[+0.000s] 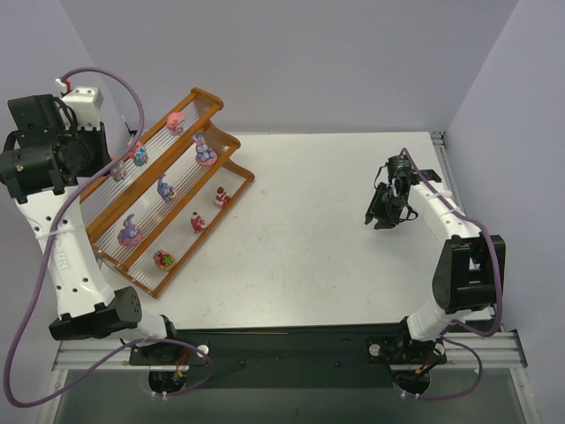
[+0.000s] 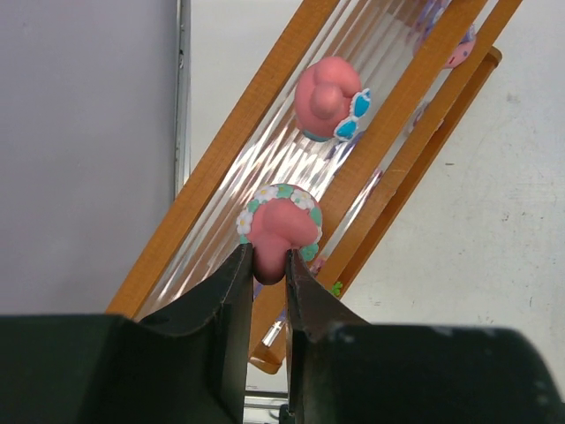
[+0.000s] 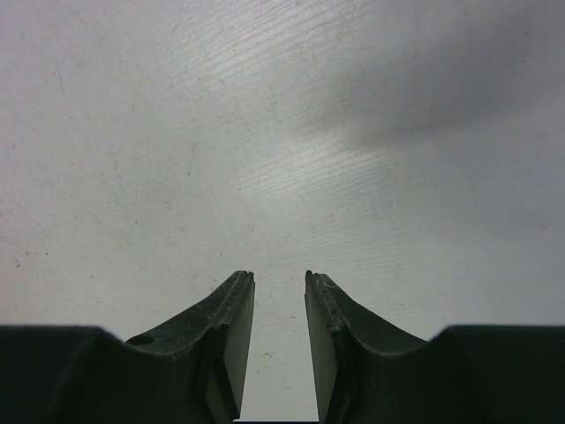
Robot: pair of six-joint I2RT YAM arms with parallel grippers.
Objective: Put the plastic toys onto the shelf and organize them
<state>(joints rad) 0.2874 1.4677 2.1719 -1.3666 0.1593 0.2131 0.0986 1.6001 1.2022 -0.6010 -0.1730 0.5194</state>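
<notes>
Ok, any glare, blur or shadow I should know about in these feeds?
Left wrist: glare streaks the shelf rods; the held toy is sharp, the far toy blurred. Right wrist: a soft shadow darkens the table upper right. Top external: evenly lit, sharp.

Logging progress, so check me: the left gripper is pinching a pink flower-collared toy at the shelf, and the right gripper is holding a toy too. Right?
Not quite. The right gripper holds nothing: the right wrist view shows its jaws apart over the table. The left gripper does pinch the pink flower-collared toy at the shelf.
</notes>
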